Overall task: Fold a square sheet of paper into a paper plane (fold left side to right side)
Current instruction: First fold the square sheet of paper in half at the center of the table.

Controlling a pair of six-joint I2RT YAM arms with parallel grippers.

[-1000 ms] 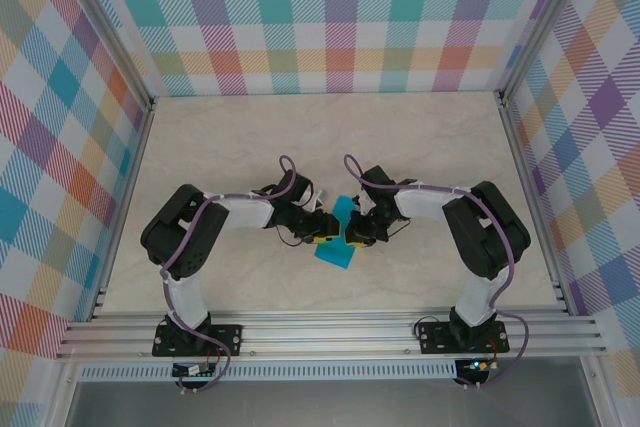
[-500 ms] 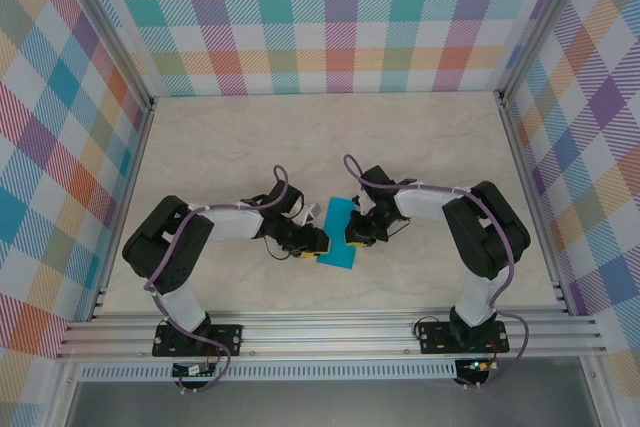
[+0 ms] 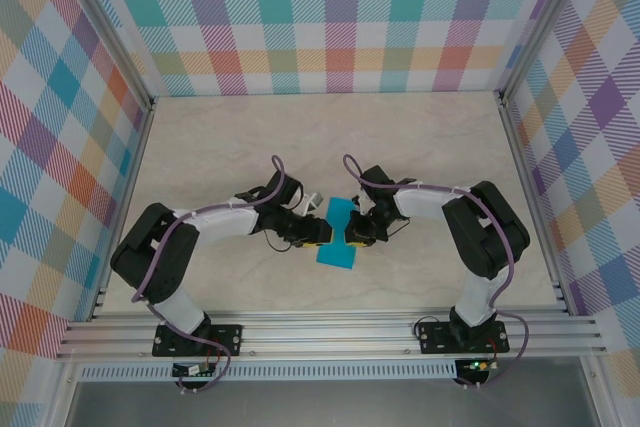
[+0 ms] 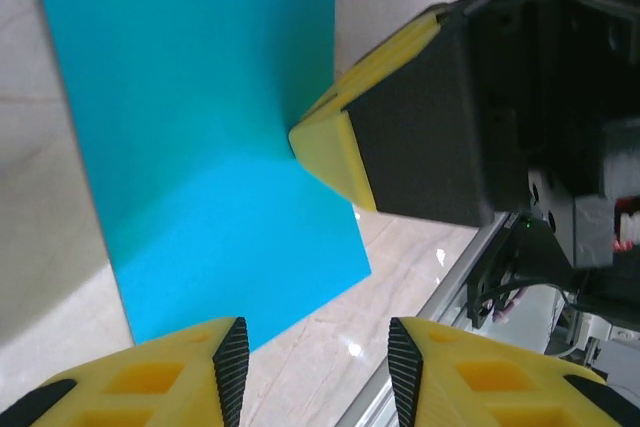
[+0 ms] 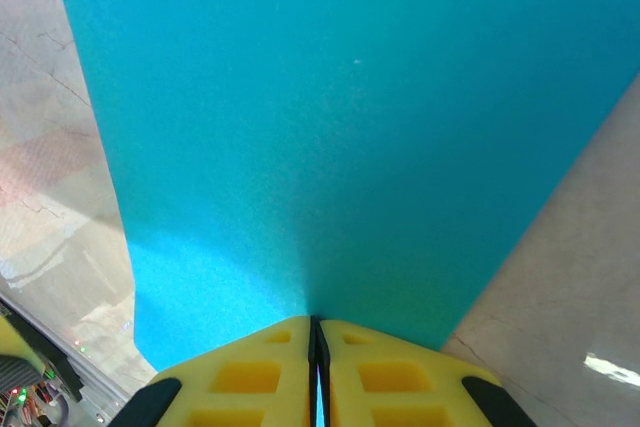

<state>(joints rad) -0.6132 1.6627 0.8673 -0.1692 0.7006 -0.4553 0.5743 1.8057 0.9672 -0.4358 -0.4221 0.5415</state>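
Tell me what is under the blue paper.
The pale marbled table shows beside the square sheet of paper on both sides. Whatever lies directly beneath is covered. The right gripper is shut on its edge; the left gripper is open.

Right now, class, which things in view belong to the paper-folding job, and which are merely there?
Job: thin turquoise-blue paper sheet; left hand, open at its edge; right hand, shut on it.
Merely there: pale marble-look tabletop; pastel checked walls; aluminium frame rails.
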